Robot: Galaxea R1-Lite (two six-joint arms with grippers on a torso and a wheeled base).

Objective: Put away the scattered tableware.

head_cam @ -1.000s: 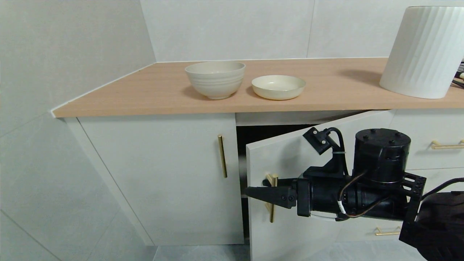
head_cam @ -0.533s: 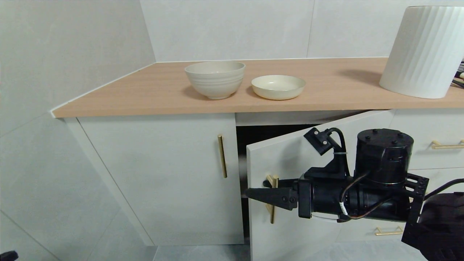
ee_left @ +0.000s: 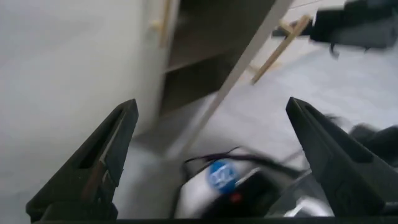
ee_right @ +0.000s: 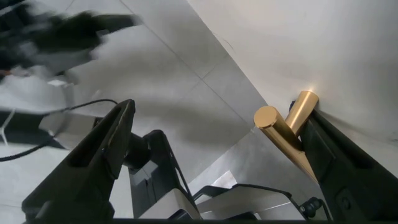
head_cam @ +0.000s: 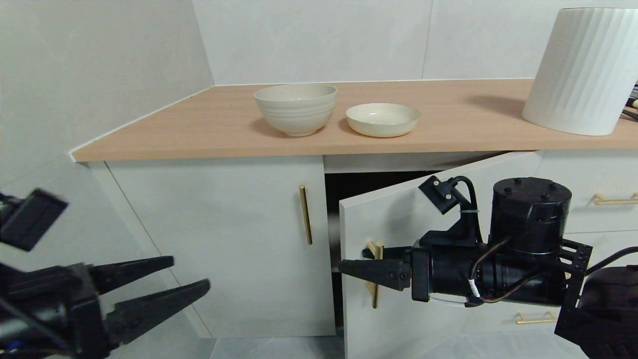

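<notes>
A deep bowl (head_cam: 296, 108) and a shallow dish (head_cam: 383, 119) sit side by side, slightly apart, on the worktop (head_cam: 199, 134), above the open cupboard door (head_cam: 394, 219). The right claw (head_cam: 355, 260) is at that door's brass handle (head_cam: 374, 294), spread wide, with the handle between its fingers and close against one of them. The left claw (head_cam: 190, 271) hangs well to the left of the door, wide apart and holding nothing.
</notes>
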